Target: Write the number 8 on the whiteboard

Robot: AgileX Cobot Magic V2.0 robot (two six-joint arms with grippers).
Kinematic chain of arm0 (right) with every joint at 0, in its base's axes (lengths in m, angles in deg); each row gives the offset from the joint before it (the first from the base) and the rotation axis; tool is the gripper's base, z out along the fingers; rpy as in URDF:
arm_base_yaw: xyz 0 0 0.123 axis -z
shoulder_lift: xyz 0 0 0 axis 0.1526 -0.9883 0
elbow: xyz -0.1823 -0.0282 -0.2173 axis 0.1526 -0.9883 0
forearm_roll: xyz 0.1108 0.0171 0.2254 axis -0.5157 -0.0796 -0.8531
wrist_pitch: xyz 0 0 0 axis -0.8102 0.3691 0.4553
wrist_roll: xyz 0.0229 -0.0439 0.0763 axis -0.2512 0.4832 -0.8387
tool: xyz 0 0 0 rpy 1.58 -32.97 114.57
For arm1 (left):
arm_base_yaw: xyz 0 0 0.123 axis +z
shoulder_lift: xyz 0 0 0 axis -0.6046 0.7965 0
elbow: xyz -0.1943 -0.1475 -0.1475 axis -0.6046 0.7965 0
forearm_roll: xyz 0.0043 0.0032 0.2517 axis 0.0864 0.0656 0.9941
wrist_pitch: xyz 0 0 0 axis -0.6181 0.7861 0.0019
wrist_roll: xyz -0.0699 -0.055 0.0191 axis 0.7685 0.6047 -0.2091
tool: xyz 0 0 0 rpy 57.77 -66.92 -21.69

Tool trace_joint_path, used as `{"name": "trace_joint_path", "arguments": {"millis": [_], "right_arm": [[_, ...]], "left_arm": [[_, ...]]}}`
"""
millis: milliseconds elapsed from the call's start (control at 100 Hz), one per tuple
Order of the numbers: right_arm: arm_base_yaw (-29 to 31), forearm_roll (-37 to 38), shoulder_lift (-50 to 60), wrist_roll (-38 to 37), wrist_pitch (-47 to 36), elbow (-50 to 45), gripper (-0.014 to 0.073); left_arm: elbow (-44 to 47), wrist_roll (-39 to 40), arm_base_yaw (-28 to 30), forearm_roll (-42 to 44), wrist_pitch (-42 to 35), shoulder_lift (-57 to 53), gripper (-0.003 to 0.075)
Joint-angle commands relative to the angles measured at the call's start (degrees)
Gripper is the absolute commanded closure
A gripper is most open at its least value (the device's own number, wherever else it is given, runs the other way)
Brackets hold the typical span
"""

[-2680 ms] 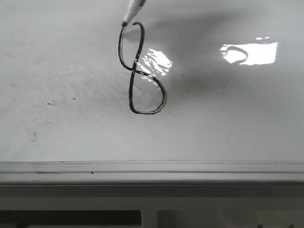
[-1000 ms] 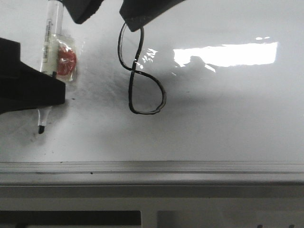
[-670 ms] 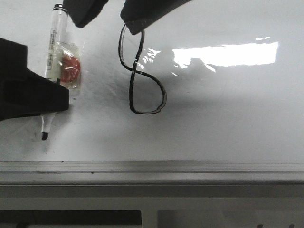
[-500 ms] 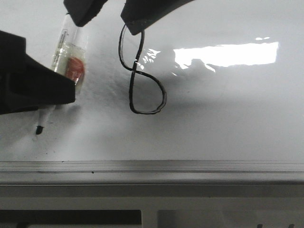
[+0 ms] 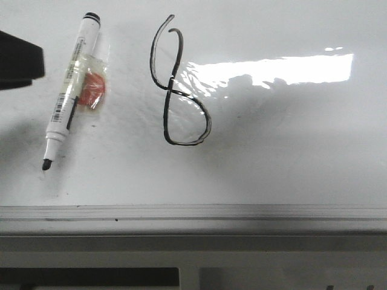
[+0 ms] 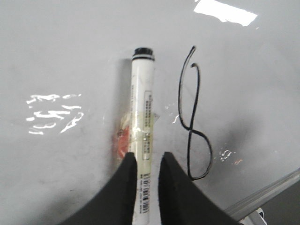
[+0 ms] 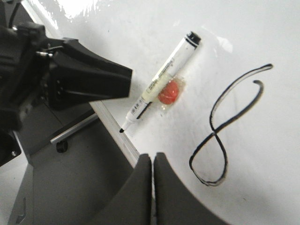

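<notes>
The number 8 (image 5: pixel 171 86) is drawn in thin black line on the whiteboard (image 5: pixel 290 151). A white marker (image 5: pixel 69 90) with a black cap end lies flat on the board left of the 8, tip towards the front edge. An orange-red piece (image 5: pixel 92 90) is taped to it. My left gripper (image 6: pixel 146 157) is open and is drawn back to the left of the marker (image 6: pixel 143 108), clear of it. The 8 (image 6: pixel 190 130) lies beside it. My right gripper (image 7: pixel 152 157) is shut and empty, above the board's edge near the 8 (image 7: pixel 214 133) and the marker (image 7: pixel 159 89).
The board's pale grey frame edge (image 5: pixel 193 211) runs along the front. A dark part of the left arm (image 5: pixel 18 60) shows at the left edge of the front view, and also in the right wrist view (image 7: pixel 70 79). Glare (image 5: pixel 290 67) lies right of the 8.
The left gripper has let go of the marker, which now lies on the board, and has drawn back to the left. The right gripper's fingers have left the top of the front view.
</notes>
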Motion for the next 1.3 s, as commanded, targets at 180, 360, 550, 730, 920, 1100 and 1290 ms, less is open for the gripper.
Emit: {"name": "trace_joint_path", "arguments": {"millis": [180,360,550,730,920,1100,1290], "right_arm": [[0.17,5.34,19.41,0.01,-20.79,-16.25,0.0658],[0.17,11.66,33.38,0.28,-24.66,-26.79,0.0658],[0.17,12.17,44.21,0.28,-23.85,-33.22,0.0658],[0.17,12.17,47.97,0.28,-23.85,-35.61,0.0658],[0.17,12.17,47.97,0.28,-23.63,-35.83,0.0658],[0.17,12.17,47.97,0.28,-23.63,-35.83,0.0658],[0.17,12.17,47.97,0.28,-23.63,-35.83,0.0658]], "left_arm": [[6.25,-0.11,0.01,6.43,-2.58,-17.3,0.0741],[13.26,-0.11,0.01,6.95,-2.58,-30.86,0.0741],[16.69,-0.11,0.01,6.95,-2.58,-40.74,0.0741],[17.94,-0.11,0.01,6.95,-2.58,-42.24,0.0741],[18.06,-0.11,0.01,6.95,-2.45,-42.24,0.0741],[18.47,-0.11,0.01,6.95,-2.57,-42.24,0.0741],[20.06,-0.11,2.14,8.56,-2.57,-42.24,0.0741]]}}
